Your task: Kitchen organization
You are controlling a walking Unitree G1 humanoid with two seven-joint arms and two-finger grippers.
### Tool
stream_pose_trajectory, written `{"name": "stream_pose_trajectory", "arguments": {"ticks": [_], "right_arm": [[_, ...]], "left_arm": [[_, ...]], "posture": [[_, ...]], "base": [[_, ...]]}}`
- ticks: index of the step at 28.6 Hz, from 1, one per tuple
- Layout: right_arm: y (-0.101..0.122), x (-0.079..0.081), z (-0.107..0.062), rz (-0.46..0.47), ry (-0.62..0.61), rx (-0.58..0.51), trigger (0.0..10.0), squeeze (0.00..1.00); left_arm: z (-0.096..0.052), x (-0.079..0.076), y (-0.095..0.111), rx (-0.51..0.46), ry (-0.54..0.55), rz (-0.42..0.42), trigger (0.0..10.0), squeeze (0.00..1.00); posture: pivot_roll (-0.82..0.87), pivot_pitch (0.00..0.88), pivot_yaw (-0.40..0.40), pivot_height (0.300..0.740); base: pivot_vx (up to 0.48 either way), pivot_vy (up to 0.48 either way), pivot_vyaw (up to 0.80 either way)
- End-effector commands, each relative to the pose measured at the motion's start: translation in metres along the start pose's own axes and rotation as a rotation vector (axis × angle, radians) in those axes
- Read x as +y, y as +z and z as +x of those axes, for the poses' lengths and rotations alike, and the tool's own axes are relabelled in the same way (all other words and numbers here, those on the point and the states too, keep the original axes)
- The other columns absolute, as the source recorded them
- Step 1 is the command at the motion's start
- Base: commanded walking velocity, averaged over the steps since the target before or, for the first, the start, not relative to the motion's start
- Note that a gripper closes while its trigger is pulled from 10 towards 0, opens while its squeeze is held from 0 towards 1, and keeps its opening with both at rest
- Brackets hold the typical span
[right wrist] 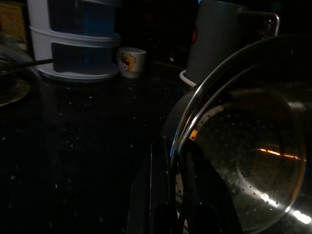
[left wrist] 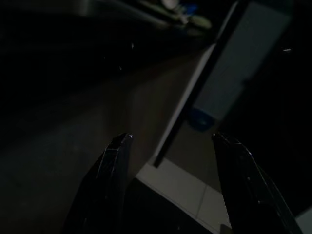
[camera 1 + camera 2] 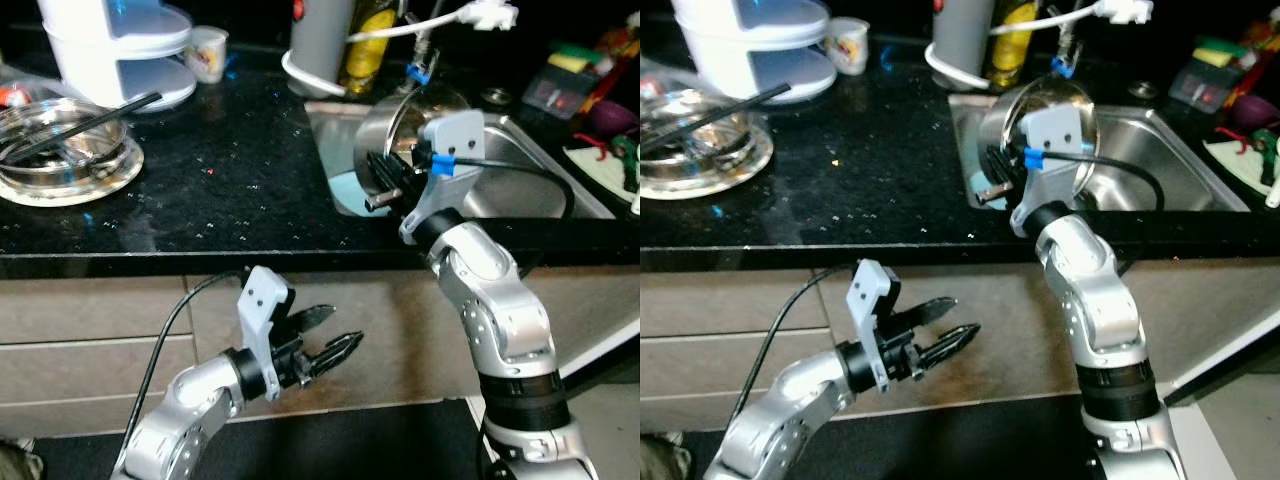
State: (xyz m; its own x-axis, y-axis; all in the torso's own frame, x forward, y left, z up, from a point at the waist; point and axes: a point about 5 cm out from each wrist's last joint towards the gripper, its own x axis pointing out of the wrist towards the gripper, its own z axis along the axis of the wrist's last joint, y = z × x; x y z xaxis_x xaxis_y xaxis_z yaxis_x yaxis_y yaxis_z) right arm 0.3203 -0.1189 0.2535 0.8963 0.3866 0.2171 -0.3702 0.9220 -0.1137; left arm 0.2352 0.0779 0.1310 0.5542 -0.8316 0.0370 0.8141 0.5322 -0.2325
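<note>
Beside the sink (image 3: 560, 190), right gripper (image 3: 385, 180) apparently clamps the colander (image 1: 243, 161) rim.

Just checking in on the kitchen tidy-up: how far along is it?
Nothing looks finished yet. In hand: the right gripper is shut on the rim of the steel colander, tilted over the sink. The left gripper hangs open below the counter. Left: glass dish and cup.
</note>
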Motion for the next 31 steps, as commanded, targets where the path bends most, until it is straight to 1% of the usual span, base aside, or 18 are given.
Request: {"name": "stream_pose_trajectory", "arguments": {"ticks": [1, 6, 10, 11, 12, 13, 14, 15, 16, 18, 22, 27, 31], "right_arm": [[0.006, -0.003, -0.001, -0.016, -0.012, -0.027, 10.0, 0.0], [0.005, -0.003, -0.001, -0.021, -0.014, -0.025, 10.0, 0.0], [-0.001, -0.009, 0.003, -0.026, -0.101, 0.012, 10.0, 0.0], [0.002, -0.011, 0.004, -0.05, -0.14, -0.043, 10.0, 0.0], [0.004, -0.013, 0.004, -0.094, -0.184, -0.079, 10.0, 0.0], [0.004, -0.013, 0.004, -0.1, -0.165, -0.081, 10.0, 0.0], [0.002, -0.011, 0.002, -0.054, -0.118, -0.082, 10.0, 0.0], [0.002, -0.011, 0.002, -0.054, -0.118, -0.082, 10.0, 0.0], [0.001, -0.009, 0.0, 0.009, -0.077, -0.088, 10.0, 0.0], [0.001, -0.008, -0.003, 0.066, -0.044, -0.096, 10.0, 0.0], [0.0, -0.005, -0.003, 0.09, -0.038, -0.103, 10.0, 0.0], [0.0, -0.001, -0.001, 0.086, -0.021, -0.123, 10.0, 0.0], [0.001, -0.001, -0.001, 0.082, -0.014, -0.129, 10.0, 0.0]], "left_arm": [[0.002, -0.002, -0.003, 0.014, -0.002, -0.01, 10.0, 0.0], [0.001, -0.001, -0.005, 0.019, 0.001, -0.005, 10.0, 0.0], [0.001, 0.001, -0.006, 0.023, 0.013, 0.002, 10.0, 0.0], [0.001, 0.002, -0.007, 0.024, 0.017, 0.003, 10.0, 0.0], [0.0, 0.003, -0.007, 0.026, 0.022, 0.006, 10.0, 0.0], [0.0, 0.004, -0.007, 0.027, 0.028, 0.01, 10.0, 0.0], [-0.001, 0.006, -0.008, 0.031, 0.038, 0.015, 10.0, 0.0], [-0.001, 0.006, -0.008, 0.031, 0.038, 0.015, 10.0, 0.0], [-0.001, 0.008, -0.009, 0.035, 0.045, 0.024, 10.0, 0.0], [-0.002, 0.009, -0.01, 0.039, 0.051, 0.03, 10.0, 0.0], [-0.002, 0.009, -0.01, 0.039, 0.051, 0.032, 10.0, 0.0], [-0.001, 0.009, -0.011, 0.042, 0.046, 0.038, 10.0, 0.0], [-0.001, 0.008, -0.011, 0.045, 0.044, 0.044, 10.0, 0.0]], "posture": [[0.14, 0.013, -0.15, 0.74], [0.15, 0.013, -0.151, 0.74], [0.15, 0.013, -0.151, 0.74], [0.15, 0.013, -0.152, 0.74], [0.15, 0.013, -0.151, 0.74], [0.15, 0.013, -0.151, 0.74], [0.15, 0.012, -0.151, 0.74], [0.15, 0.012, -0.151, 0.74], [0.15, 0.012, -0.152, 0.74], [0.15, 0.012, -0.15, 0.74], [0.15, 0.013, -0.151, 0.74], [0.15, 0.013, -0.15, 0.74], [0.15, 0.013, -0.152, 0.74]], "base": [[0.0, 0.0, 0.0], [0.0, 0.0, 0.0], [0.0, 0.0, 0.0], [0.0, 0.0, 0.0], [0.0, 0.0, 0.0], [0.0, 0.0, 0.0], [0.0, 0.0, 0.0], [0.0, 0.0, 0.0], [0.0, 0.0, 0.0], [0.0, 0.0, 0.69], [0.0, 0.0, 0.69], [0.0, 0.0, 0.69], [0.0, 0.0, 0.69]]}}
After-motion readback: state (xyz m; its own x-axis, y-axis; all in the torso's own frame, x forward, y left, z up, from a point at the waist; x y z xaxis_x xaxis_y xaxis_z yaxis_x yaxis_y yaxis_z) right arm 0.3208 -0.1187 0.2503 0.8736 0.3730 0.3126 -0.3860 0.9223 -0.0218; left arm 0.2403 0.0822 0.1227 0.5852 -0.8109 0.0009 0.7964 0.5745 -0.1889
